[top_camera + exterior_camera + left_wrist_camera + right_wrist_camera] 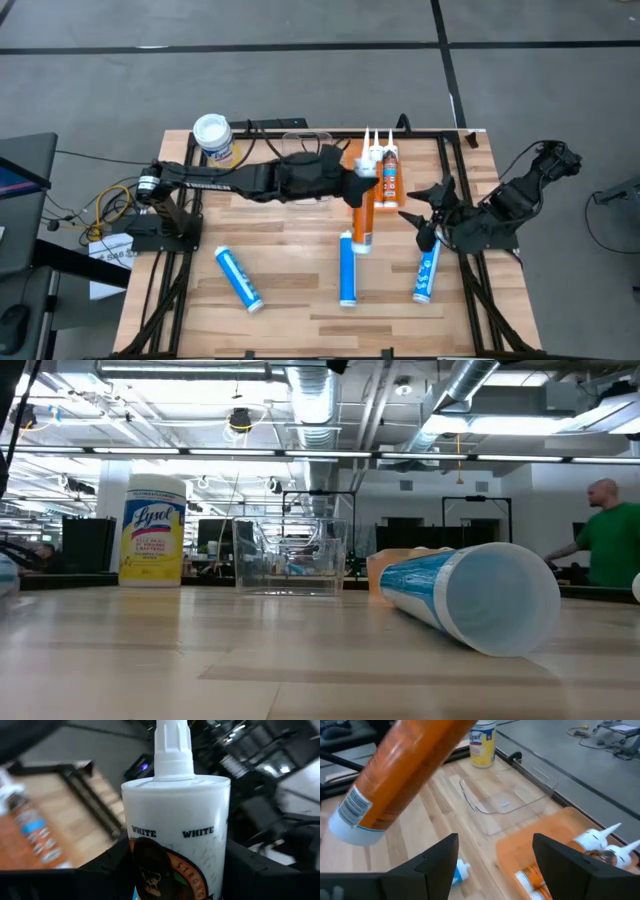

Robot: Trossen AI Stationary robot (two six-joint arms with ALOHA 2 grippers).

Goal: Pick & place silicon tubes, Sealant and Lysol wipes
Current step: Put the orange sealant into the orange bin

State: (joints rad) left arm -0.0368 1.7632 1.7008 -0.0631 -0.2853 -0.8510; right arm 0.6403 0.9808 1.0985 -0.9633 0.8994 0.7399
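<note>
My left gripper (360, 178) reaches across the table and is shut on an orange sealant tube (362, 218) with a white nozzle (172, 745). The tube also shows in the right wrist view (405, 775), above the table. Two more orange-and-white tubes (382, 165) lie on an orange tray (545, 837). The Lysol wipes canister (213, 138) stands upright at the far left, also in the low view (152, 530). Three blue tubes (238, 278) (347, 270) (428, 272) lie on the table. My right gripper (428, 215) is open and empty by the right edge. My left gripper pinches the tube's body just below its white shoulder (175, 850), one finger (100, 870) on either side, near the nozzle end. The tube is lifted clear of the table and tilted, its white bottom cap (350, 825) hanging lower, toward the table's near edge.
A clear plastic bin (305, 150) stands at the far middle, also in the right wrist view (507, 800). Black frame rails (470, 170) run along the table's edges. A person in green (610, 535) stands in the room beyond.
</note>
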